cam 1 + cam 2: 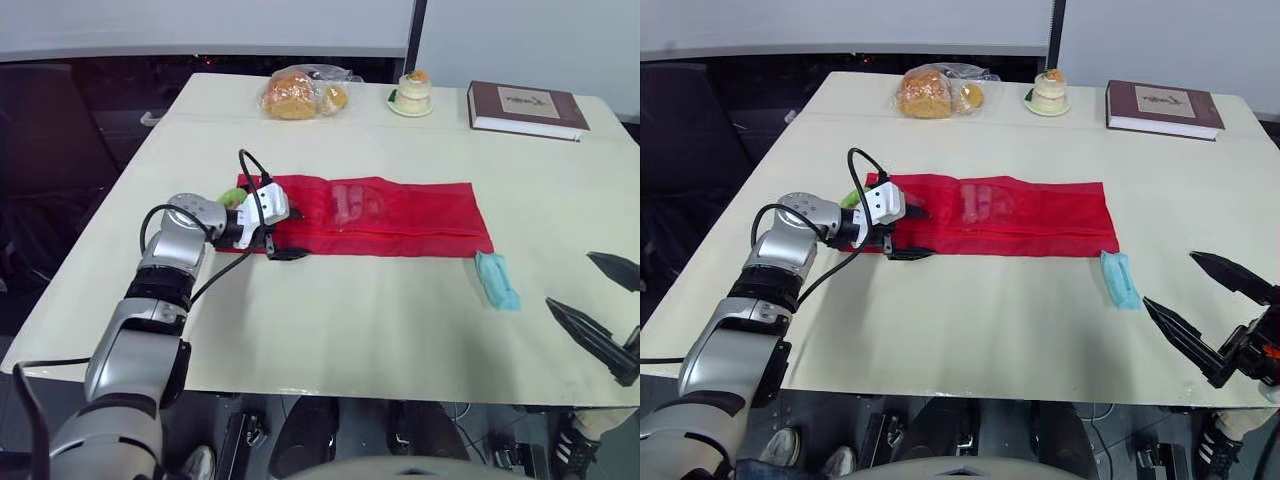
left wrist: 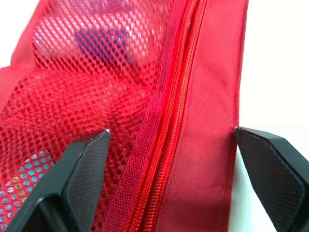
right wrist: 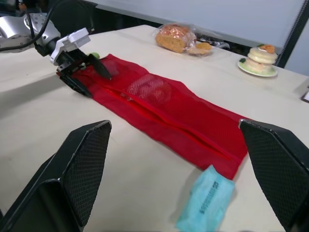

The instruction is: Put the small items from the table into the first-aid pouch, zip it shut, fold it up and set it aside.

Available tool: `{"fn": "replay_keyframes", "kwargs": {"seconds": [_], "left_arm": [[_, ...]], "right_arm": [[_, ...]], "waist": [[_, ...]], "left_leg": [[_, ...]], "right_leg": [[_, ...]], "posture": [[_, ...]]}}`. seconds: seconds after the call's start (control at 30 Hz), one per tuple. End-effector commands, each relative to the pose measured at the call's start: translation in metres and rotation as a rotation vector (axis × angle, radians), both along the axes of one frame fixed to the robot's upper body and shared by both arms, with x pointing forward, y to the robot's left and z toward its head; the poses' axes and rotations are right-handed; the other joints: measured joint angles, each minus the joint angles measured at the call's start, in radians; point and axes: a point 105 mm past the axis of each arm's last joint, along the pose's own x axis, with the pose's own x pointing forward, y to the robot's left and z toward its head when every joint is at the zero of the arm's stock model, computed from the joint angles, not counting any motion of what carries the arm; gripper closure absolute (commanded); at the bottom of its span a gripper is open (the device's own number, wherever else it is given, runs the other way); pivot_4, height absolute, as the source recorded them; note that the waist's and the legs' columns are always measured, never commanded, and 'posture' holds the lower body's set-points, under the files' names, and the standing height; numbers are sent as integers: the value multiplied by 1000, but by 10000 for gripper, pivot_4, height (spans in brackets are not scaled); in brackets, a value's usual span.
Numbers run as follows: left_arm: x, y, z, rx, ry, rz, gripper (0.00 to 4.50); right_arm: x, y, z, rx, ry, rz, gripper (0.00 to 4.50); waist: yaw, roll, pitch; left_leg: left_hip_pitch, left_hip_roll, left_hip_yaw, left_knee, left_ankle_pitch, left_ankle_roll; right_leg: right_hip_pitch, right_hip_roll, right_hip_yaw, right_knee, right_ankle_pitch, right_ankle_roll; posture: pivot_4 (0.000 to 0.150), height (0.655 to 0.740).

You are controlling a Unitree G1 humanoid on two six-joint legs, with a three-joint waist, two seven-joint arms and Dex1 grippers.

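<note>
The red mesh first-aid pouch (image 1: 400,220) lies flat across the table's middle, its zipper (image 2: 176,111) running along the near side. Small items show through the mesh (image 1: 350,203). My left gripper (image 1: 284,235) is open at the pouch's left end, one finger on the mesh and the other at the near edge, with the zipper between them. A green item (image 1: 232,197) peeks out behind that gripper. A teal packet (image 1: 497,280) lies on the table just off the pouch's right near corner. My right gripper (image 1: 592,300) hangs open to the right of the packet, holding nothing.
Along the far edge stand a bag of bread (image 1: 300,93), a small cake on a plate (image 1: 411,93) and a brown book (image 1: 525,108). Bare table (image 1: 350,320) stretches between the pouch and the near edge.
</note>
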Motion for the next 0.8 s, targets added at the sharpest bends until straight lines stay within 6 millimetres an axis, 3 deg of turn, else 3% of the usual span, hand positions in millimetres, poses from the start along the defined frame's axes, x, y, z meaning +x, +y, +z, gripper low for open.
{"fn": "replay_keyframes", "kwargs": {"seconds": [0.03, 0.2, 0.33, 0.43, 0.7, 0.8], "left_arm": [[1, -32, 28, -83, -89, -78, 716], [6, -84, 25, -106, -124, -154, 716], [13, -111, 22, -136, -139, -155, 716], [18, -149, 13, -153, -157, -158, 716], [19, -198, 1, -110, -179, -152, 716], [22, -206, -2, -89, -202, -111, 716]], "right_arm": [[1, 6, 6, -18, -39, 13, 0], [8, 8, 1, -9, -25, -14, 0], [13, 9, -1, -8, -26, -45, 0], [16, 10, -5, -12, -23, -85, 0], [14, 11, -8, -18, -29, -145, 0], [11, 11, -8, -16, -32, -158, 0]], "waist": [[2, 0, 0], [1, 0, 0], [-6, 0, 0], [-7, -1, 0], [-9, -1, 0], [-8, -1, 0]], "left_leg": [[0, 0, 0, 0, 0, 0], [0, -1, 0, 0, 0, 0], [1, -1, 0, 0, 0, 0], [1, -1, 0, 0, 0, 0], [0, -3, -1, 0, 0, 1], [0, -2, 0, 0, -1, 1]], "right_leg": [[0, 0, 0, 0, 0, 0], [1, 1, 0, 0, 0, 0], [1, 1, 0, 0, 0, 0], [1, 1, 0, 0, 0, 0], [1, 1, 0, -1, 0, 0], [1, 1, 0, -1, 0, 0]], "posture": [[1500, 7289], [1500, 7289], [1500, 7289], [1500, 7289], [1500, 7289], [1500, 7289]]}}
